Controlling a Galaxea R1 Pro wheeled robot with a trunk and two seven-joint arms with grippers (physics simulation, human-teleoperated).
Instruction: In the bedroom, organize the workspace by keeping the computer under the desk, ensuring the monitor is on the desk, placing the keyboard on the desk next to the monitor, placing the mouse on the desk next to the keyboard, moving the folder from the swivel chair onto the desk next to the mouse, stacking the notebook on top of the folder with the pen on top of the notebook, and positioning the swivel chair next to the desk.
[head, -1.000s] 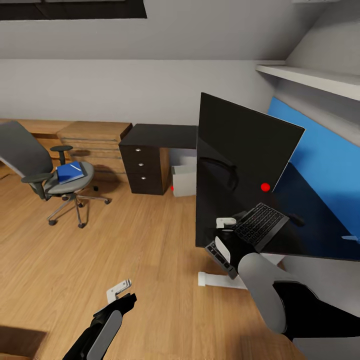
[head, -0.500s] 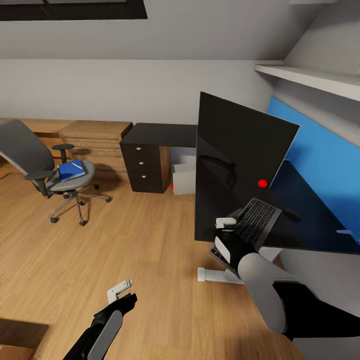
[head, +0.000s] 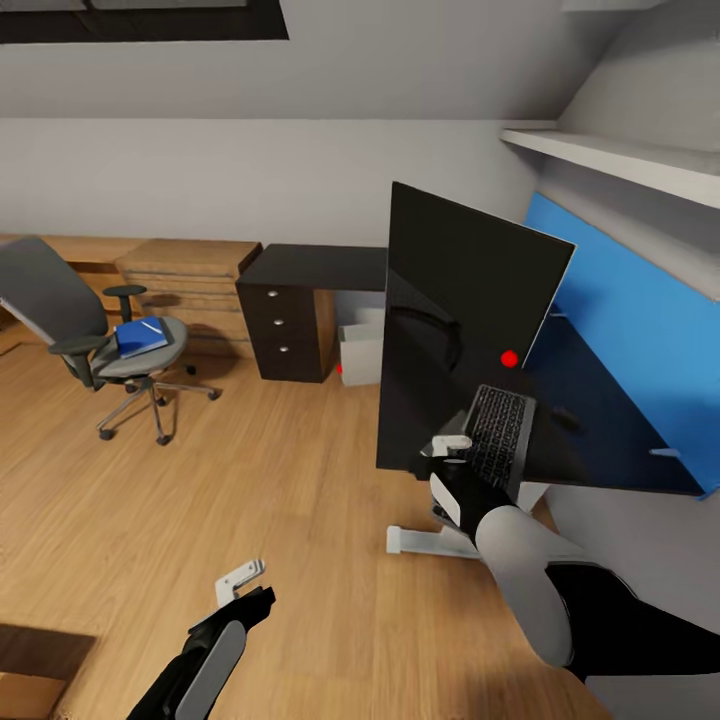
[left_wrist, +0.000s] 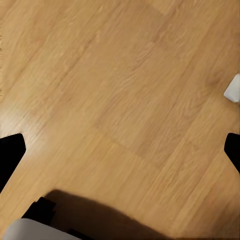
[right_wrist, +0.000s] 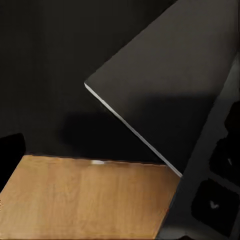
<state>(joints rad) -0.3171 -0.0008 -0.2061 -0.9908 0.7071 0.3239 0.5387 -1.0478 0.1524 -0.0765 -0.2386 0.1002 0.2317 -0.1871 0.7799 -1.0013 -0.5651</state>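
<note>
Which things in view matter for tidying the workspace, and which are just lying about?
For the job:
keyboard, at the right end effector
monitor
desk
swivel chair
blue folder on the chair seat
computer on the floor

Just lying about:
dark drawer unit
wooden dresser
wall shelf

One monitor (head: 465, 300), one keyboard (head: 499, 435), one swivel chair (head: 75, 325) — one blue folder (head: 140, 335), two desks.
</note>
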